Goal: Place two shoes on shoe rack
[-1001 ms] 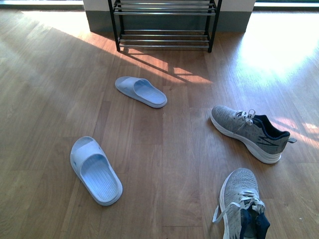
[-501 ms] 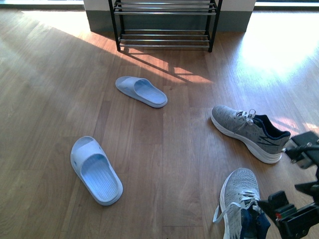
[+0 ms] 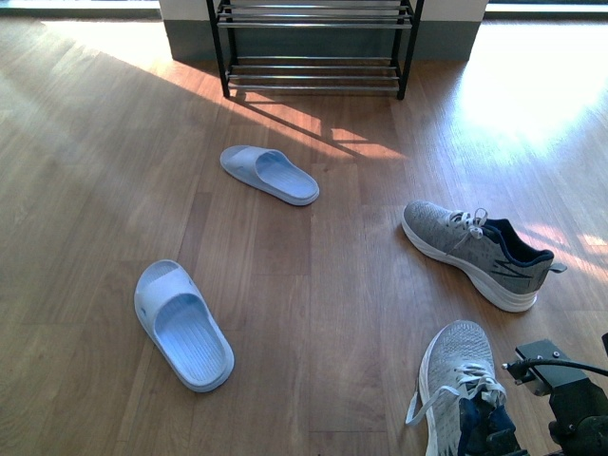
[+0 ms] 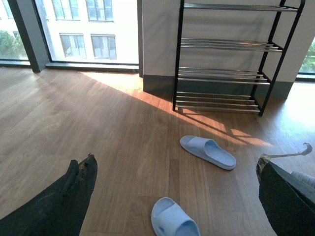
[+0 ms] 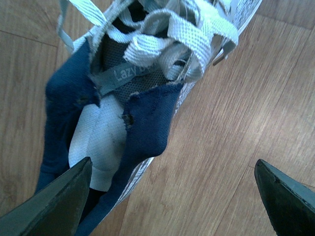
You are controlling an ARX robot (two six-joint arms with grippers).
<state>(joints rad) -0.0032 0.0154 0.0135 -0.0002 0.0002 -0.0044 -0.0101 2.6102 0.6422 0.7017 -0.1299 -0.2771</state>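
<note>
**Front view: four shoes on the floor, right gripper spread over the near sneaker**

The low shoe rack with black metal end frames and chrome bars (image 3: 313,71) is seen at the far side of the wooden plank floor (image 3: 95,190). Two pale blue one-piece rubber slides are recorded on the floor. The far slide (image 3: 270,174) lies near the rack, and the near slide (image 3: 182,325) lies well apart from it, to the left. Two grey knit sneakers with white soles and navy lining are noted to the right. The far sneaker (image 3: 475,252) rests on its sole, and the near sneaker (image 3: 458,385) is cut by the lower edge, its toe pointed toward the rack. The black right arm (image 3: 560,394) is seen just beside the near sneaker's heel.

In the right wrist view, the right gripper (image 5: 172,194) is found with its fingers spread wide. One finger (image 5: 59,199) is placed at the navy collar and the other over bare floor. Whether the collar is touched cannot be told, and nothing is clamped.

In the left wrist view, the left gripper (image 4: 174,196) is seen above the floor. Its fingers are wide apart and nothing is held between them.
</note>
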